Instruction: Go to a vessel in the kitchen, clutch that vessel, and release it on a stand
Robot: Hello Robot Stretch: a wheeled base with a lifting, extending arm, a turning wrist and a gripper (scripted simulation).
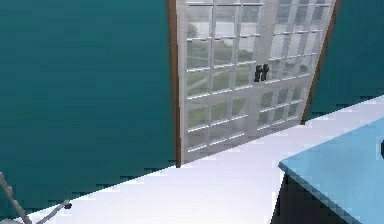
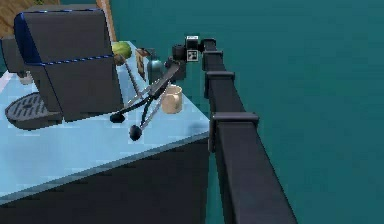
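The small tan cup [image 2: 172, 98] stands upright on the pale blue bench [image 2: 80, 160], close to the edge at the arm side view's 3 o'clock. The pincer [image 2: 127, 124] hangs over the same patch of benchtop. Its dark body is at the cup's 12 o'clock, and its thin fingers [image 2: 135, 130] slant down towards 8 o'clock, passing just beside the cup. That puts the cup at about 2 o'clock from the fingertips. With the benchtop and its things right behind the fingers, I can still see that they are set apart and hold nothing. The dark arm [image 2: 235, 140] comes up from 5 o'clock. A bulky dark coffee machine [image 2: 65, 60] sits at the cup's 9 o'clock, with something green [image 2: 122, 48] beyond it. Ahead, a white-paned double door [image 1: 250, 70] stands in a teal wall [image 1: 80, 80] above a white floor [image 1: 200, 190].
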